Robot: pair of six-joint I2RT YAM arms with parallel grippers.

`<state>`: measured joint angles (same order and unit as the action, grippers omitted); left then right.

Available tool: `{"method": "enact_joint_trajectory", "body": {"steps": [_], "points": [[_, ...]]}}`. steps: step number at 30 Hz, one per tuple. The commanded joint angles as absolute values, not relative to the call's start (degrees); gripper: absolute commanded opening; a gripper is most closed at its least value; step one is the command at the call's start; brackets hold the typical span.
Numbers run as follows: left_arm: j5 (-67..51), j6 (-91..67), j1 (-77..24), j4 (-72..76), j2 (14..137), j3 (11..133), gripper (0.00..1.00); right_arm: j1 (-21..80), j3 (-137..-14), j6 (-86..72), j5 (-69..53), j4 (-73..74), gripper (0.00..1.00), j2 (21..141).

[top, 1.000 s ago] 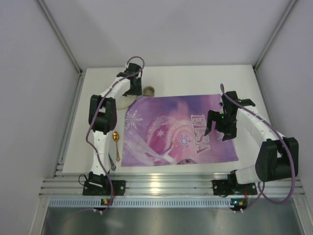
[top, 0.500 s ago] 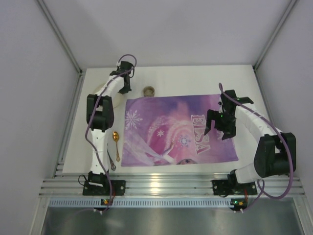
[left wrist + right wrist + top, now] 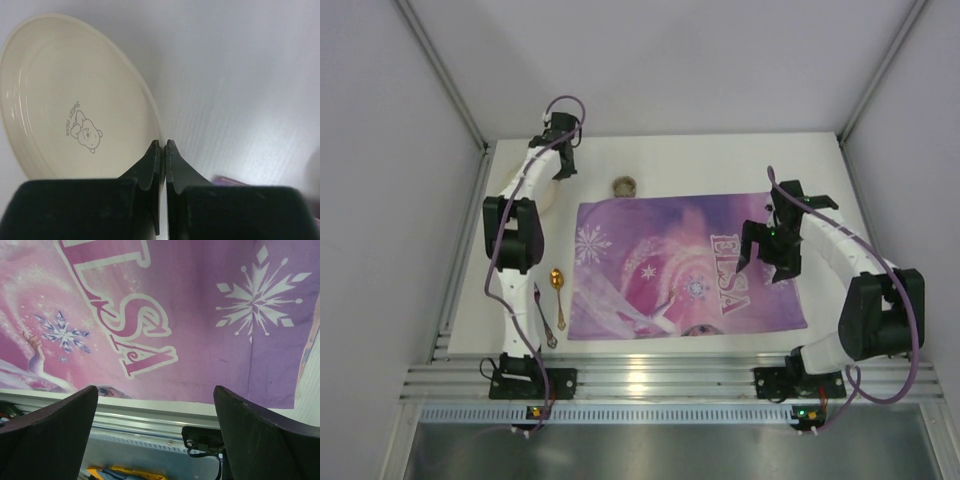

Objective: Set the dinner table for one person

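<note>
Up at the far left of the white worktop, the left claw is pinched tight, tips at the plate rim (a grip can't be told). Meanwhile the right claw gapes wide over the placemat lying mid-worktop.

The cream plate looks glossy, perhaps glazed ceramic, the white counter matte, the printed placemat smooth and faintly sheened, the gold spoon shiny metal.
</note>
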<state>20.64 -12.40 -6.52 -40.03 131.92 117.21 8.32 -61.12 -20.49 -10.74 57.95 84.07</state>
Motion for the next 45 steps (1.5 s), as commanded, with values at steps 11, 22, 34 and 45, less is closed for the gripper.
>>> {"method": "enact_joint_trajectory", "body": {"steps": [11,22,34,45], "points": [[31.55,-12.3,-37.15,-50.18,117.07,118.13,0.0,7.47,-66.36,-21.44,-9.94,60.38,1.0,76.39],[26.28,-26.71,-58.88,-55.81,121.11,115.93,0.0,7.3,-64.43,-24.79,-5.63,67.93,1.0,63.73],[18.81,-37.79,-64.34,-53.62,129.9,111.02,0.0,7.82,-57.31,-24.26,-6.5,74.18,1.0,49.66],[17.14,-41.04,-64.51,-52.64,126.05,110.56,0.66,8.79,-57.13,-23.82,-8.17,76.03,1.0,45.26]]}}
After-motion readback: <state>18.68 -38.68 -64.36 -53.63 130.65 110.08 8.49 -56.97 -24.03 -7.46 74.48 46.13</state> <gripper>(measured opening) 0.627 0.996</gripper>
